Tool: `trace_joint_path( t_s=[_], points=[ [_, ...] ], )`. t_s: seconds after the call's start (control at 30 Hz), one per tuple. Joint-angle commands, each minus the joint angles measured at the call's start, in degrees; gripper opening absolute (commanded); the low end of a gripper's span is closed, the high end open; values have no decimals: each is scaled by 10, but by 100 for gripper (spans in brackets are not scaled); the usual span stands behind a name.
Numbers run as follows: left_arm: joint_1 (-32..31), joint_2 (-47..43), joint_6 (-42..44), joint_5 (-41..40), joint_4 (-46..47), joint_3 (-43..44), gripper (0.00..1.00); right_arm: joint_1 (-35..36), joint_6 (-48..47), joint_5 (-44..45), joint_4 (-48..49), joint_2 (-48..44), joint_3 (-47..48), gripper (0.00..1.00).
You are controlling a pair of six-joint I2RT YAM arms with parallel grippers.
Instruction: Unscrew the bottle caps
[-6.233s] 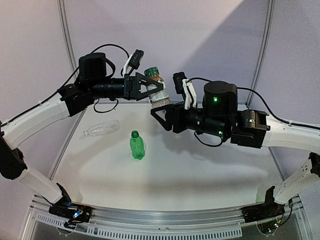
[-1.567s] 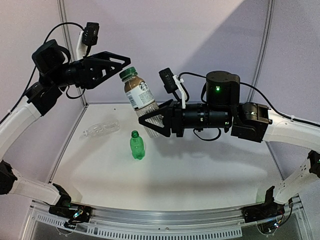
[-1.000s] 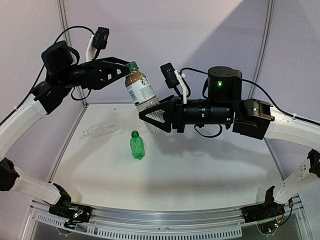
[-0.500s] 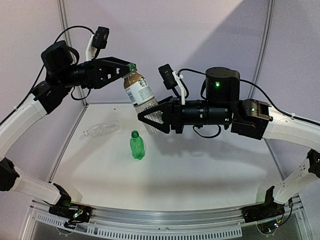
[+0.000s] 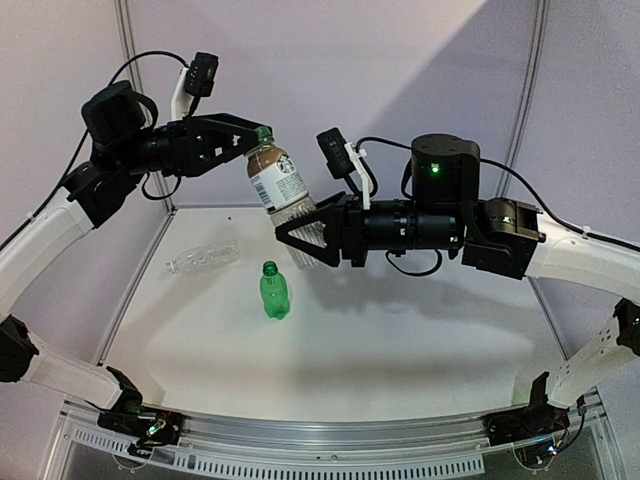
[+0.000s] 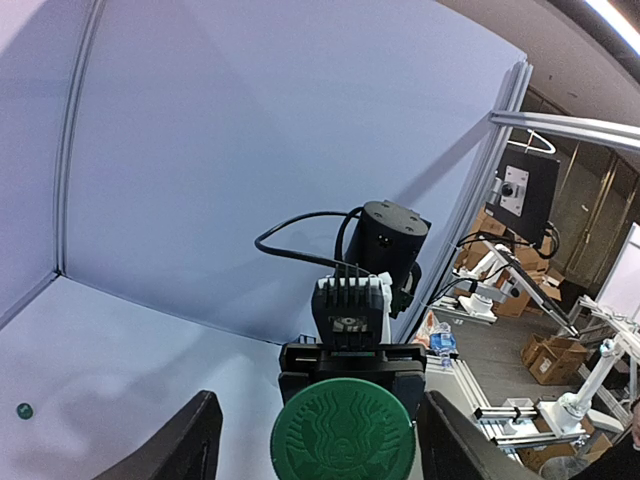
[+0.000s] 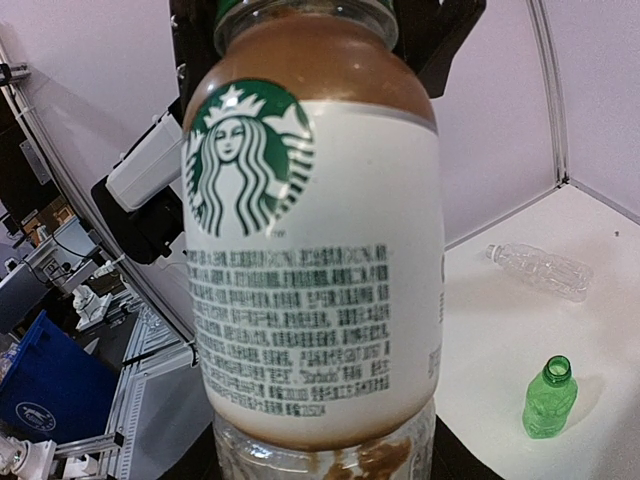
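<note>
My right gripper (image 5: pixel 297 245) is shut on the base of the clear bottle with the white-and-brown label (image 5: pixel 279 182) and holds it tilted in the air; the label fills the right wrist view (image 7: pixel 315 260). Its dark green cap (image 5: pixel 264 131) is on. My left gripper (image 5: pixel 262 140) is open, its fingers (image 6: pixel 196 440) standing on either side of that cap (image 6: pixel 343 440) with gaps. The green bottle (image 5: pixel 274 290) stands on the table with its mouth open (image 7: pixel 549 398). The clear ribbed bottle (image 5: pixel 205 256) lies on its side (image 7: pixel 540 268).
A small dark green cap (image 6: pixel 24 410) lies loose on the white table (image 5: pixel 400 340). Purple walls with metal frame posts (image 5: pixel 128 60) close in the back and sides. Both arms meet above the table's far left part.
The left gripper has come from the upper left onto the labelled bottle's cap, and the right gripper has shifted the bottle slightly. In the last half second nothing visibly moved.
</note>
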Motion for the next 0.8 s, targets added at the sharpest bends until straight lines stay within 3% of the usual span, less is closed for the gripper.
trace_joint_path(
  t_s=[0.0,0.17,0.23,0.43,0.77],
  points=[
    [5,2,-4,-3,6,8,66,3,-6,-6,-2,10,17,25],
    [5,5,-7,-9,-1,10,38,4,-5,-4,-2,10,16,25],
    [5,8,-10,-14,-11,13,32,3,-5,4,-3,10,16,25],
    [5,17,-14,-34,-64,9,24,4,-45,139,-49,18,41,25],
    [-6,74,-3,-127,-247,75,27,14,-155,407,-140,85,149,24]
  ],
)
